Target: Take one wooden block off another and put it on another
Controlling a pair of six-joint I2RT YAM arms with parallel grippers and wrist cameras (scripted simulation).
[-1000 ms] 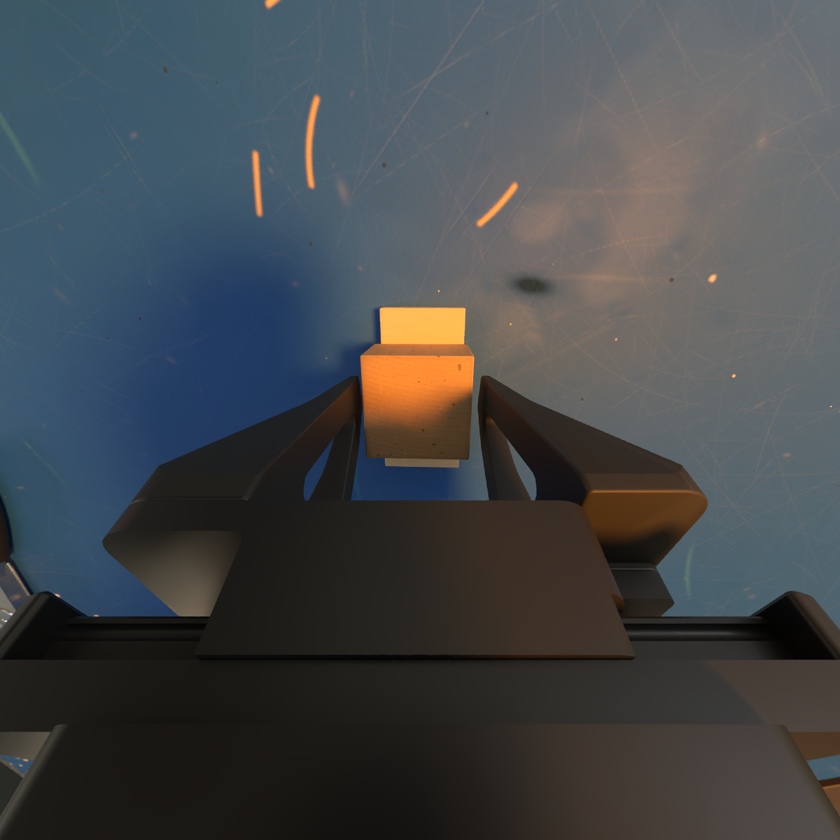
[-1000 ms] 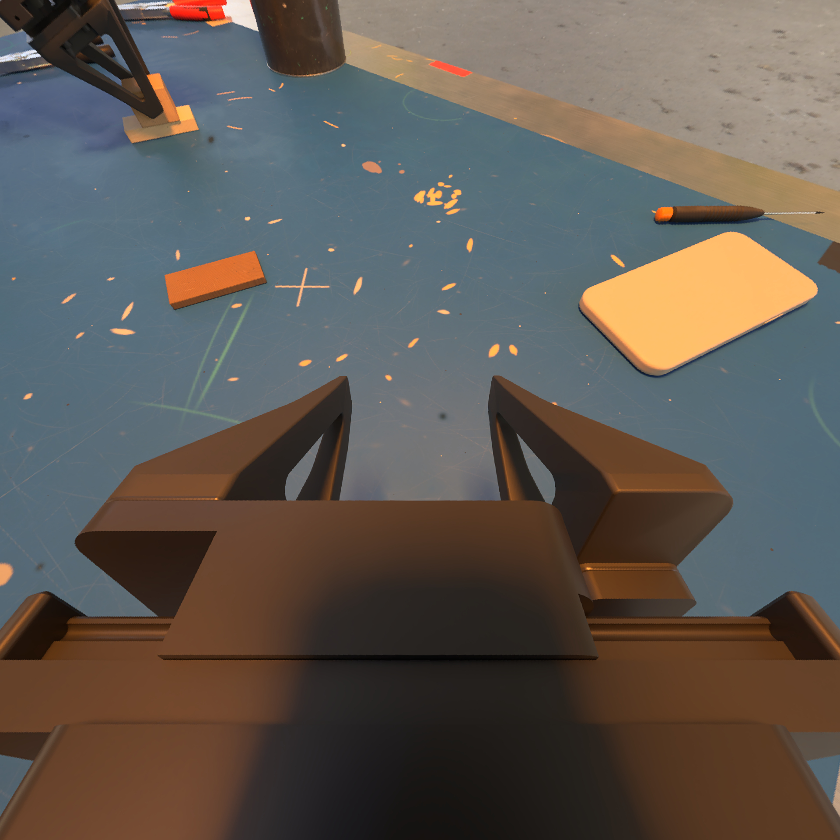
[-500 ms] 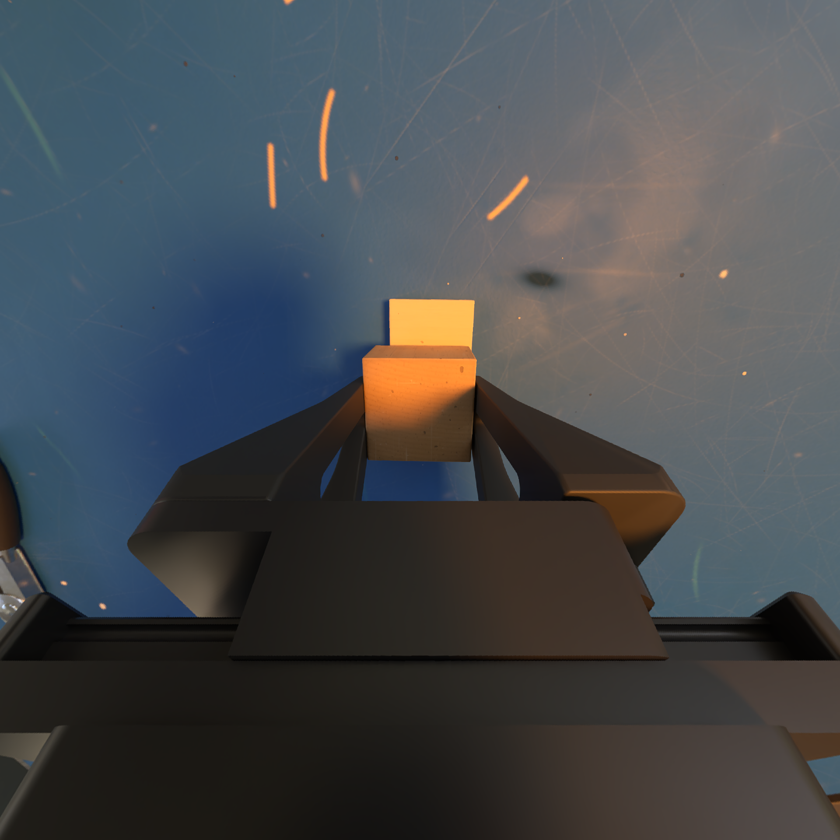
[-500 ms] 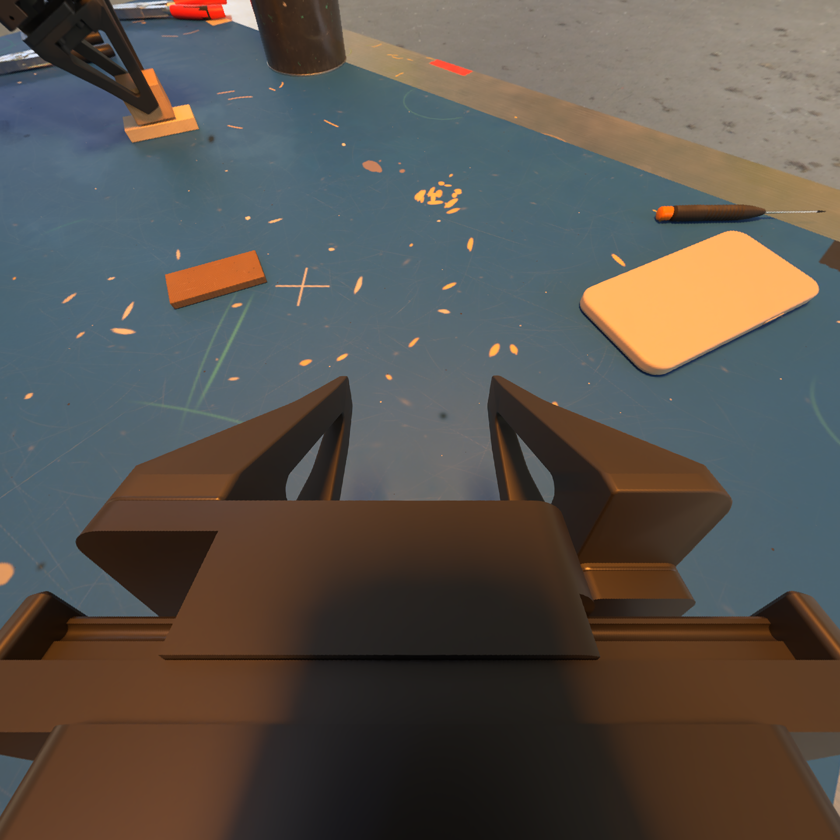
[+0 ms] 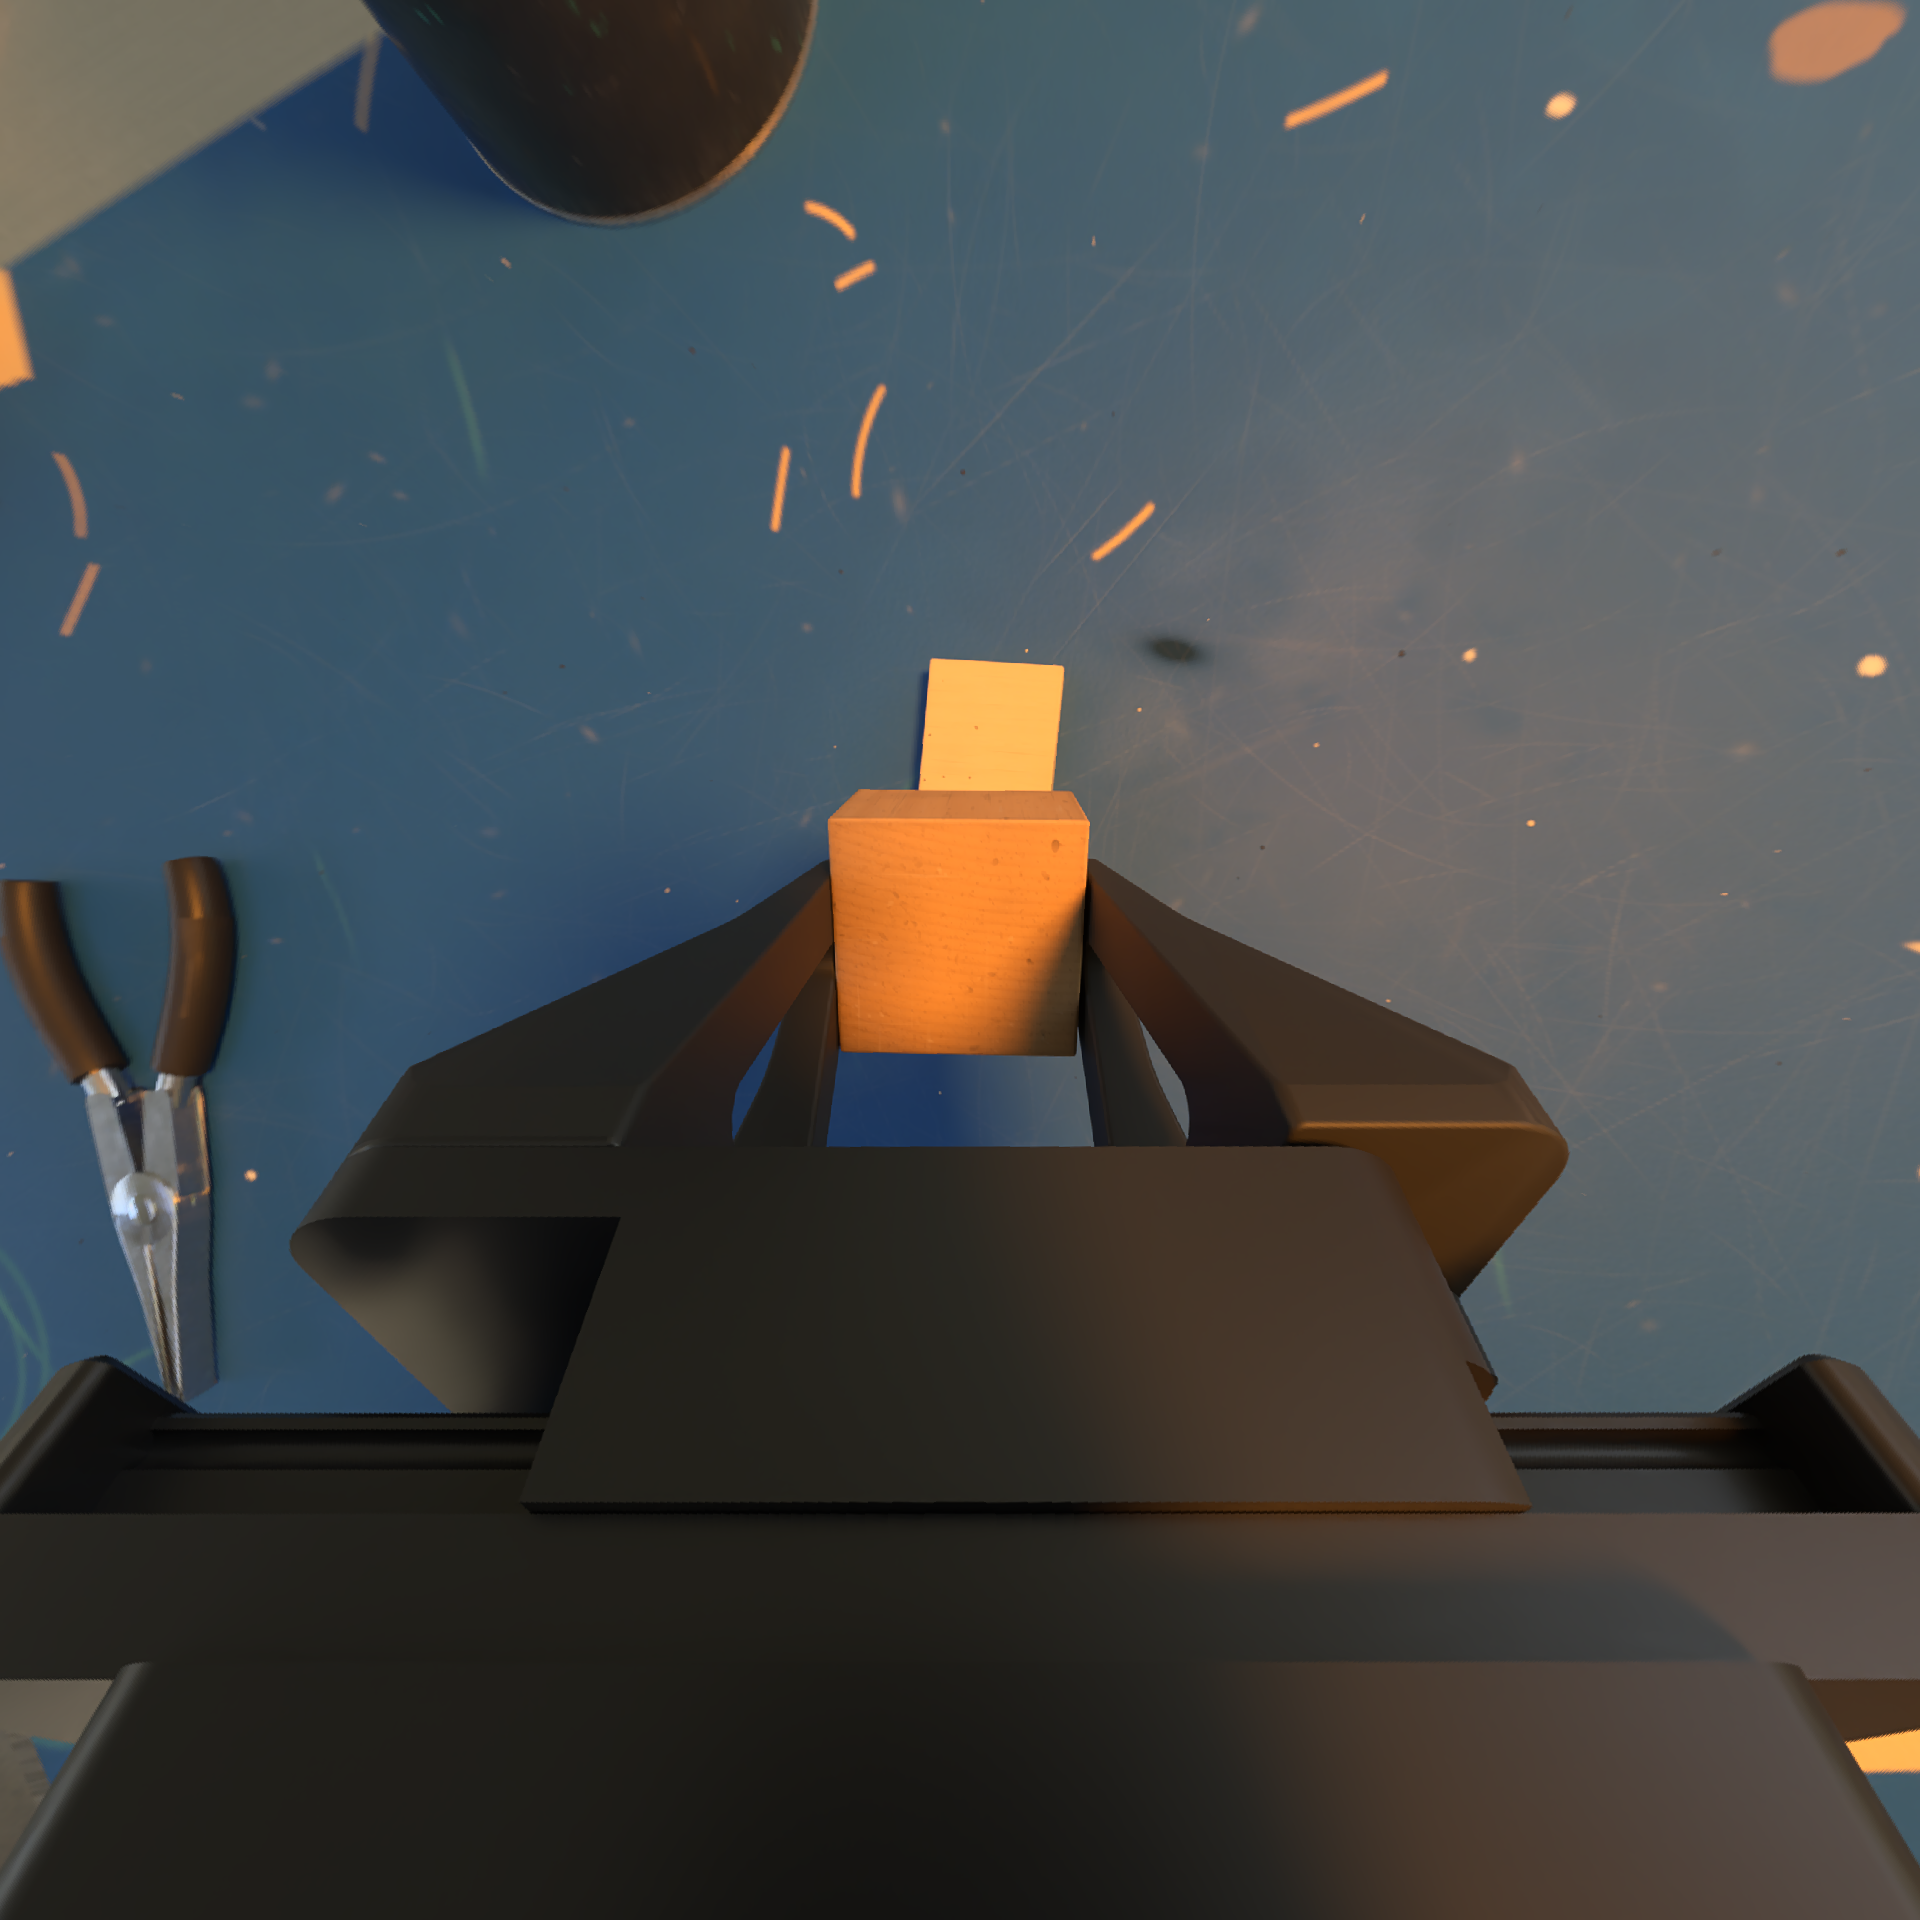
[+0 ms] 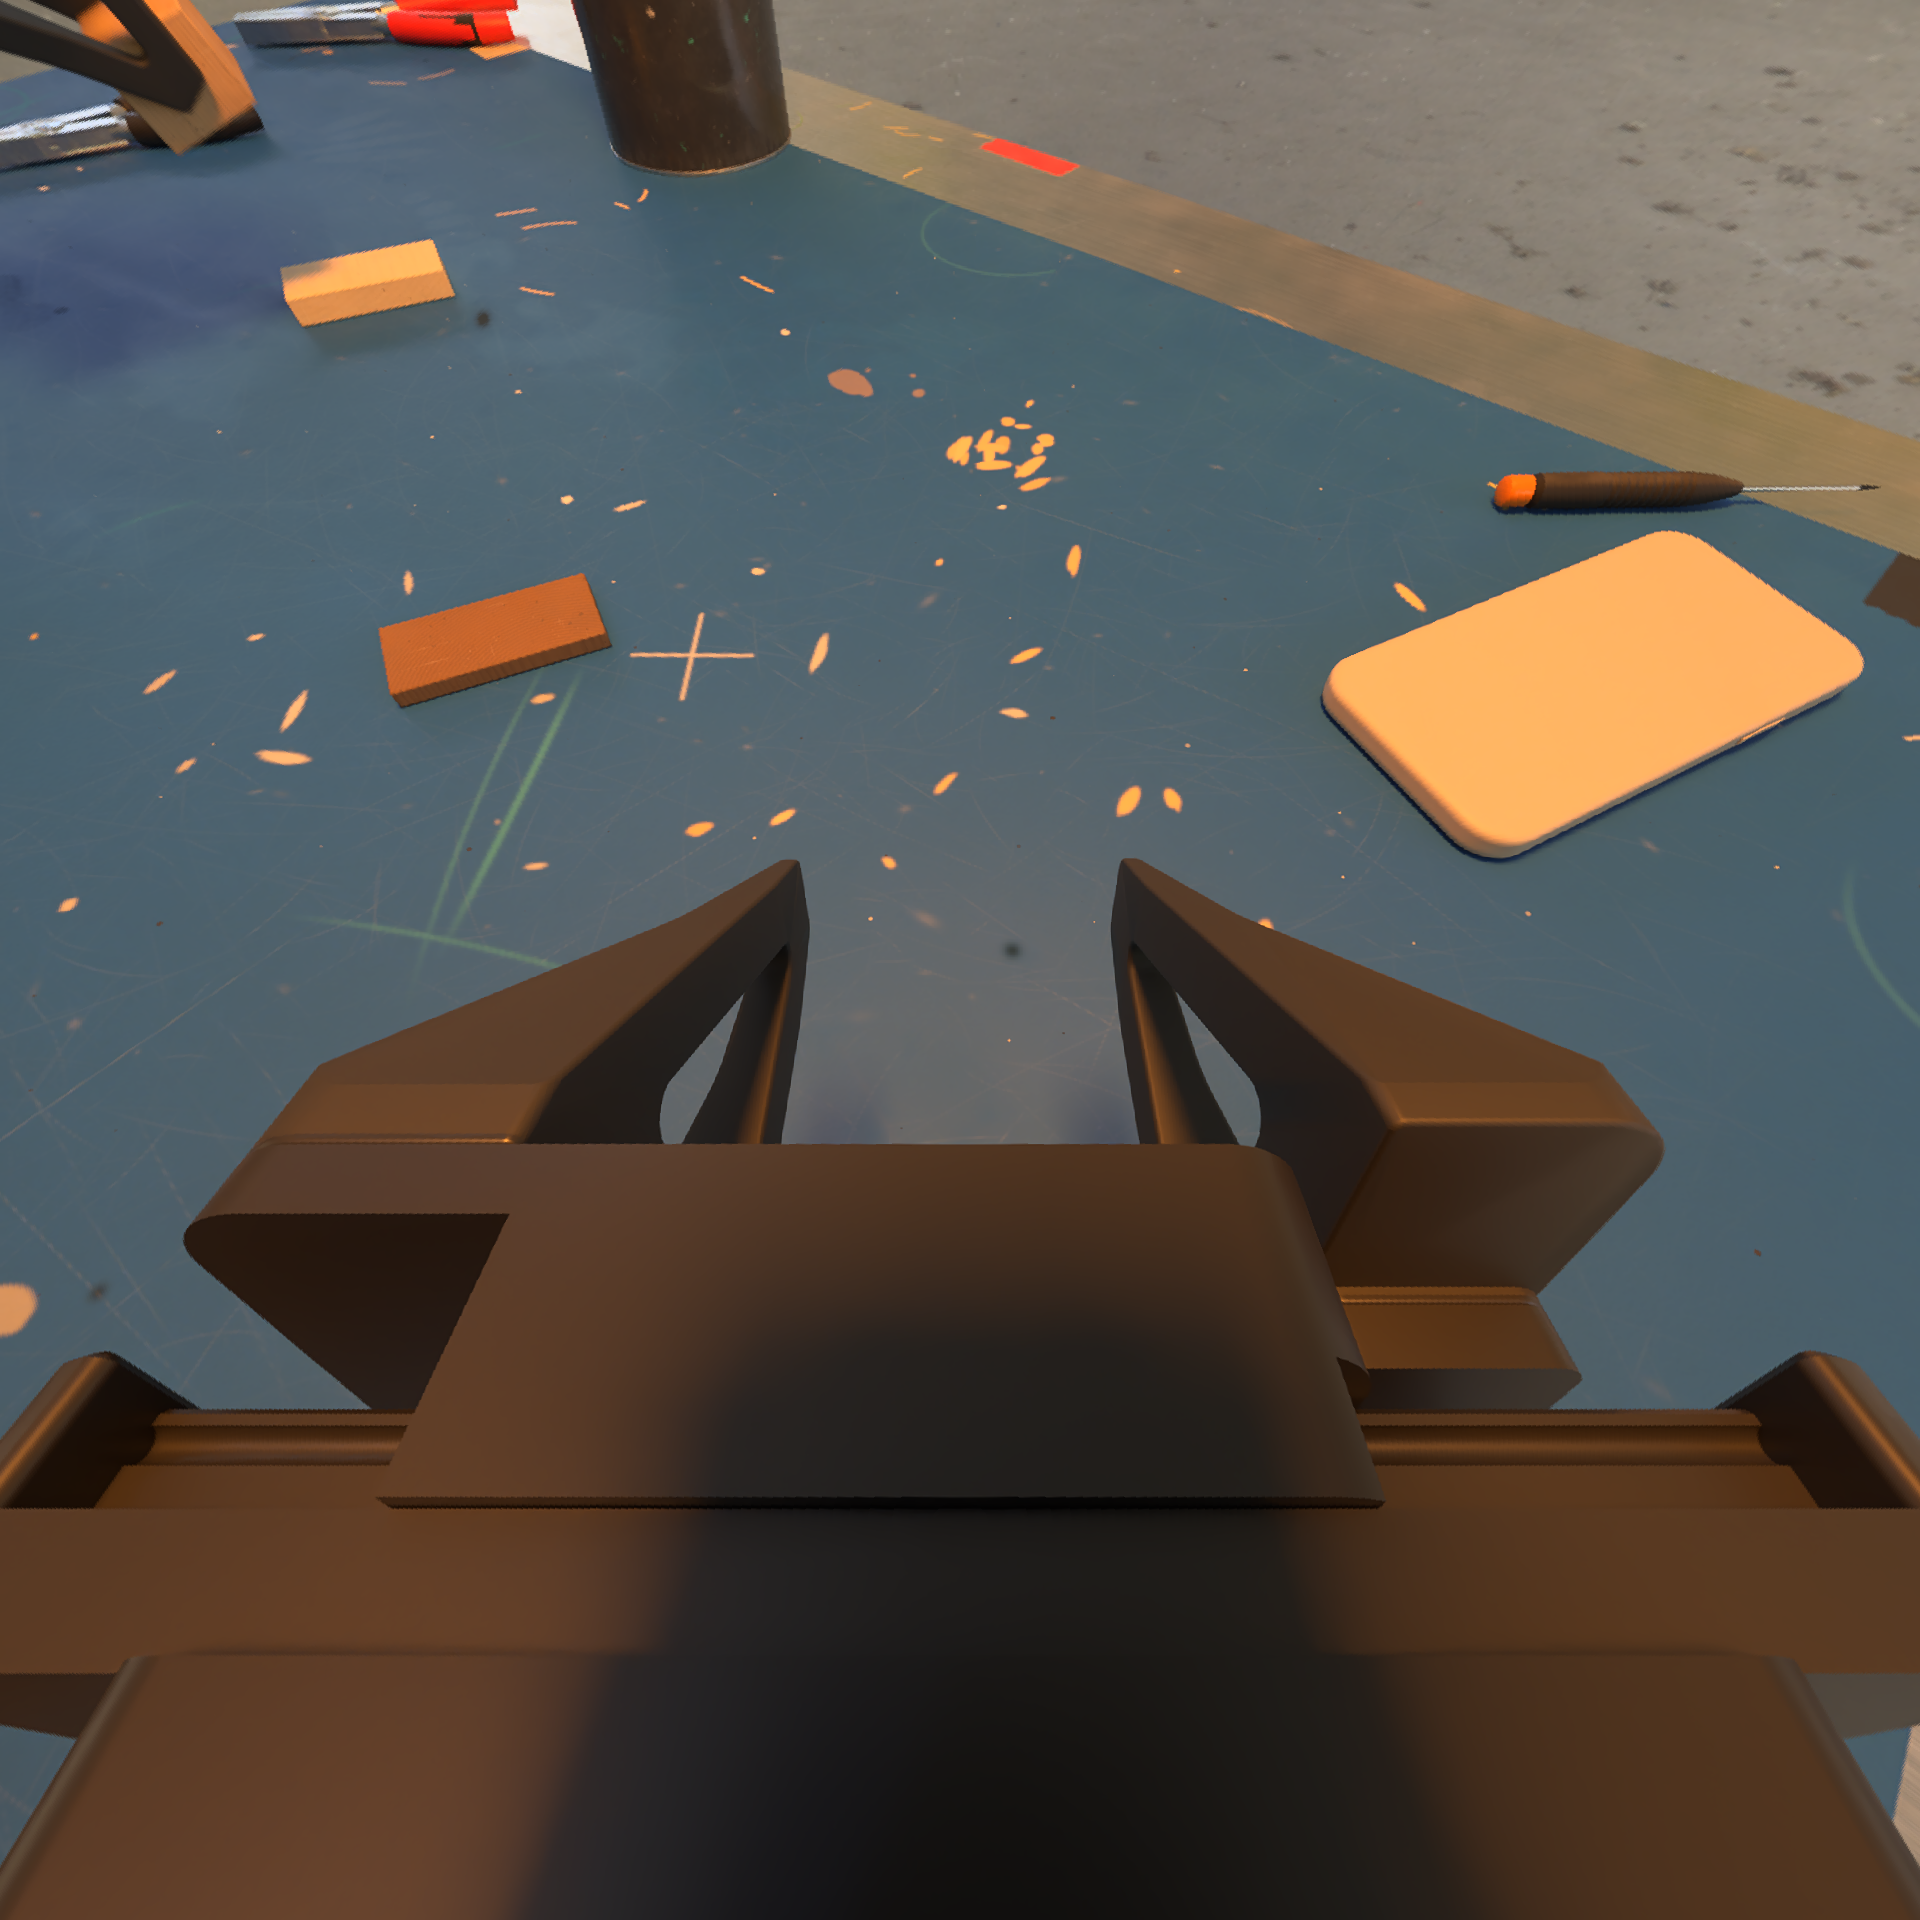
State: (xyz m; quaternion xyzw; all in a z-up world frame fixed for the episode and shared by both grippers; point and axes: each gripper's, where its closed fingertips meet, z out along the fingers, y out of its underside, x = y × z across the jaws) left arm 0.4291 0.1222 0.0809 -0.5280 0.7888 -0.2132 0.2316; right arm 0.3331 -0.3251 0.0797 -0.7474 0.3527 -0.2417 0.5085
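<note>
Left wrist view: no readable writing shows on anything. The surface is a scratched blue mat (image 5: 1455, 416) flecked with orange marks. At the far left lie pliers (image 5: 135, 1091) with dark handles, their tips pointing near. A dark cylindrical container (image 5: 603, 94) stands at the far left corner of this view; what it holds cannot be seen. In the middle, the left gripper (image 5: 958, 935) is clamped on a wooden cube (image 5: 956, 925), a finger pressed to each side. Beyond the cube a pale flat block (image 5: 992, 724) lies on the mat; the cube is lifted clear of it.

Right wrist view: the pale flat block (image 6: 366, 281) sits far left, alone. A reddish flat block (image 6: 494, 639) lies nearer, beside a chalked cross (image 6: 691, 655). The right gripper (image 6: 958, 904) hangs with fingers spread, holding nothing. To the right rest a pale rounded slab (image 6: 1590, 691) and, beyond it, a screwdriver (image 6: 1631, 490). A tan border (image 6: 1351, 291) edges the mat, with grey floor (image 6: 1455, 104) past it.
</note>
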